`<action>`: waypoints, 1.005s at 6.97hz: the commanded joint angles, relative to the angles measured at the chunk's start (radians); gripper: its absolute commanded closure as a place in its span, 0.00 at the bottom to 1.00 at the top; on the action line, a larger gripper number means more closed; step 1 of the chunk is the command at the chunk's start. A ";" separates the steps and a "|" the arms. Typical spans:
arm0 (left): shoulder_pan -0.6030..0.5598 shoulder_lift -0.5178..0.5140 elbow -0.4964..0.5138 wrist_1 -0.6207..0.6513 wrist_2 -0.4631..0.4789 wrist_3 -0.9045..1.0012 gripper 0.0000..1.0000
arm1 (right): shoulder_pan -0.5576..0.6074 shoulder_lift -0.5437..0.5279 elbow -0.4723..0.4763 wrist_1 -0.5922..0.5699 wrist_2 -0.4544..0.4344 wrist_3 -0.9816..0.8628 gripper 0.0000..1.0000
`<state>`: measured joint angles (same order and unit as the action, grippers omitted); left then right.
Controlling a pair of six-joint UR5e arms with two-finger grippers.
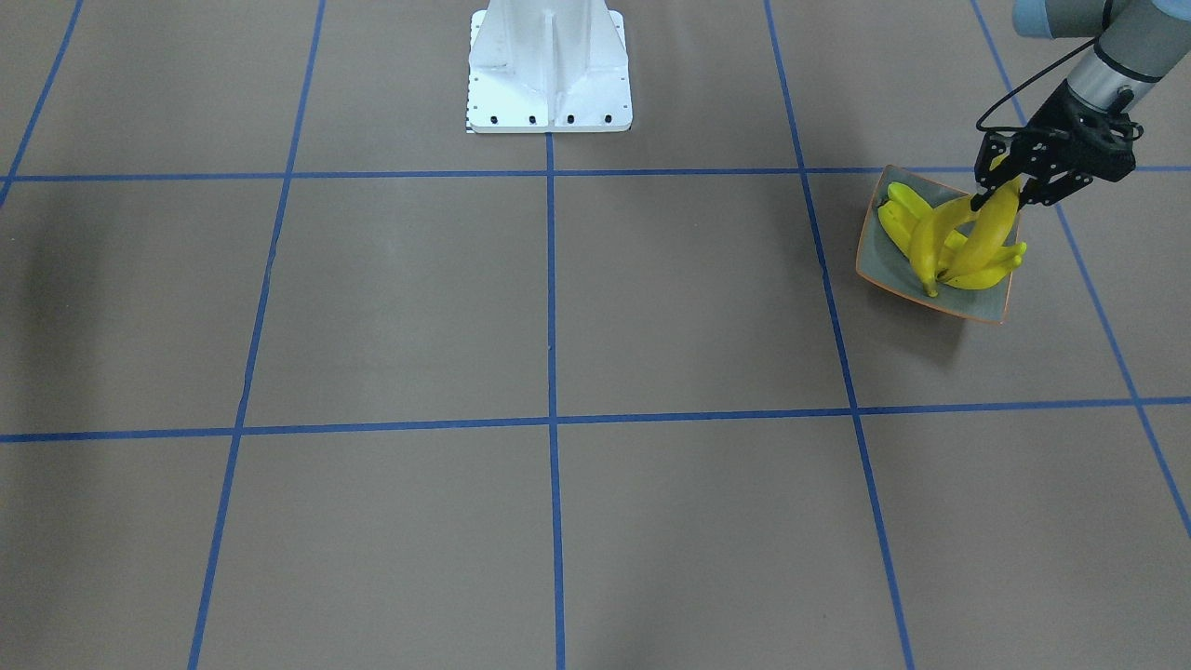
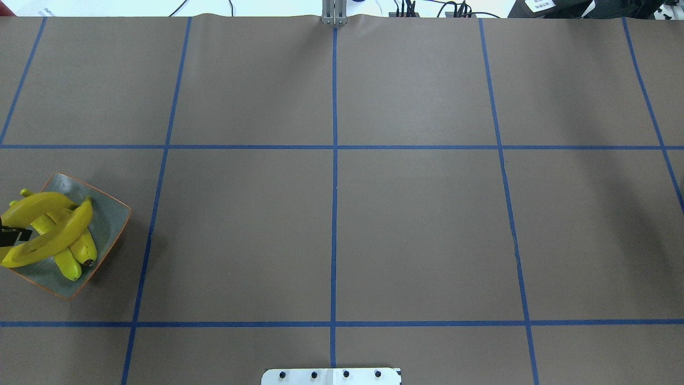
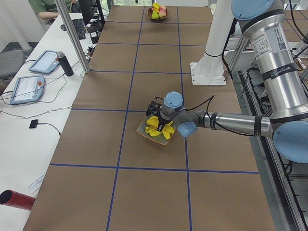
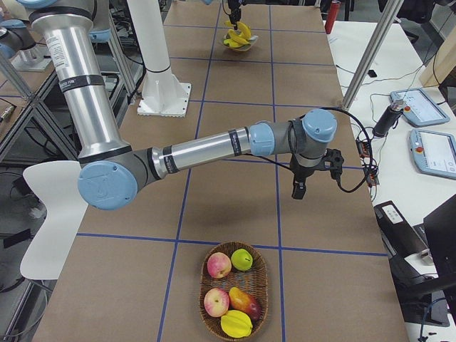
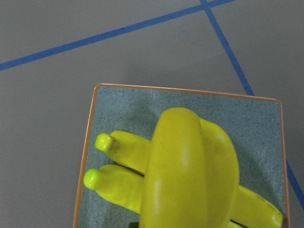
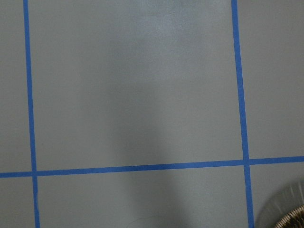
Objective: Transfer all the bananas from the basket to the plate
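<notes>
The overhead view cuts the left jaws off at its left edge. The right jaws, over the table (image 4: 214,206) near the fruit basket (image 4: 201,296), are wide open. On the plate (image 1: 982,302) at the table's left end, bananas (image 1: 898,223) lie heaped. The left jaws grasp the top banana (image 1: 986,233) by its raised end.

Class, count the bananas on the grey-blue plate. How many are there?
4. Two lower bananas lie side by side on the plate. A curved banana and the top banana cross over them, the top banana's end between the left gripper's jaws. Others might be hidden underneath.
</notes>
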<state>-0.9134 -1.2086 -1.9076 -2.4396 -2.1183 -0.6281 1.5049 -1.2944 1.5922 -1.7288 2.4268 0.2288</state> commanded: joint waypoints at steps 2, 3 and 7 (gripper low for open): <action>0.002 -0.022 0.015 0.007 -0.002 0.001 0.87 | 0.000 -0.006 0.006 0.000 0.000 0.000 0.01; 0.002 -0.025 0.024 0.005 -0.002 0.002 0.74 | 0.000 -0.008 0.008 0.000 0.000 0.000 0.01; 0.002 -0.028 0.039 -0.002 0.000 0.002 0.04 | 0.000 -0.008 0.008 0.000 0.000 0.001 0.01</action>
<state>-0.9112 -1.2351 -1.8707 -2.4396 -2.1180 -0.6266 1.5048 -1.3023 1.5998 -1.7288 2.4268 0.2299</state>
